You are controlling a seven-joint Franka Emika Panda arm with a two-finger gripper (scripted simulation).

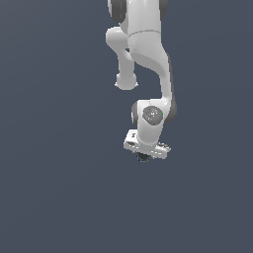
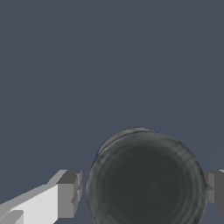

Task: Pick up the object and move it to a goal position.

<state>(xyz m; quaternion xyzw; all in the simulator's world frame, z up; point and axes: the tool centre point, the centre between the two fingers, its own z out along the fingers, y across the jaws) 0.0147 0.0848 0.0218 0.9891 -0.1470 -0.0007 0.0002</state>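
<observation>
Just one small dark, almost black round can [image 2: 146, 181] here, sitting between the two grey fingertip pads [image 2: 70, 194] of the single white pincer [image 1: 144, 155]. Both pads sit right against its sides, so it looks gripped.

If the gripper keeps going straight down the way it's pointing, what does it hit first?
The dark can. In the wrist view it sits between the gripper's fingers, right in that line. Whether the fingers touch it yet is unclear; past it only the plain grey surface shows.
</observation>
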